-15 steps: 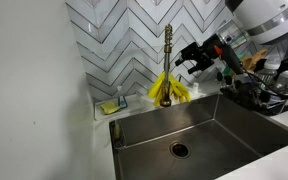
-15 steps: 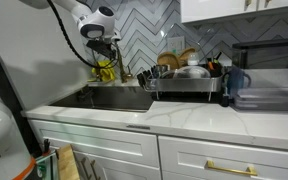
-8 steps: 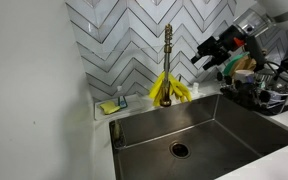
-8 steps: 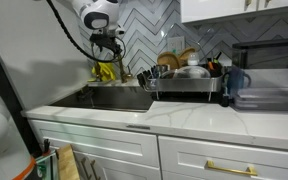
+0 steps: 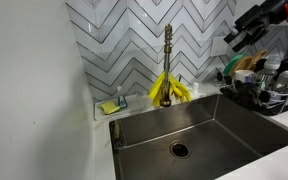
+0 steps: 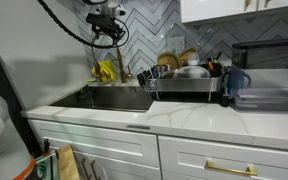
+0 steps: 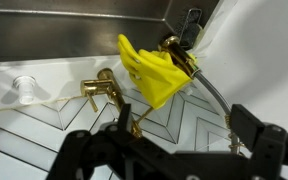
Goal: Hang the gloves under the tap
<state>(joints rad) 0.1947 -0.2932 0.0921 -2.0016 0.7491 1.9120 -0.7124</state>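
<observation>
Bench (image 6: 199,117): white top, runs along the herringbone tile wall (image 5: 124,35).
Sink (image 5: 154,118): steel basin set into the bench, drain (image 5: 179,150) in its floor.
Dish rack (image 6: 184,88): on the bench just beside the sink, loaded with dishes (image 6: 179,68).
My pincer (image 5: 232,37): up high above the tap. It's wide open with nothing in it. In the wrist view both fingers (image 7: 84,150) sit at the bottom of frame with a bare gap between them.
Tap (image 5: 168,50): slim brass stem, upright at the back edge of the sink.
Gloves (image 5: 170,90): yellow pair draped over the stem of the tap partway up, hanging above the bench strip behind the basin. The wrist view shows the gloves (image 7: 154,75) bunched against the brass stem. No contact with me.
Sponge (image 5: 109,106): small, yellow-green, on the same back strip near the sink's corner, apart from the gloves.
</observation>
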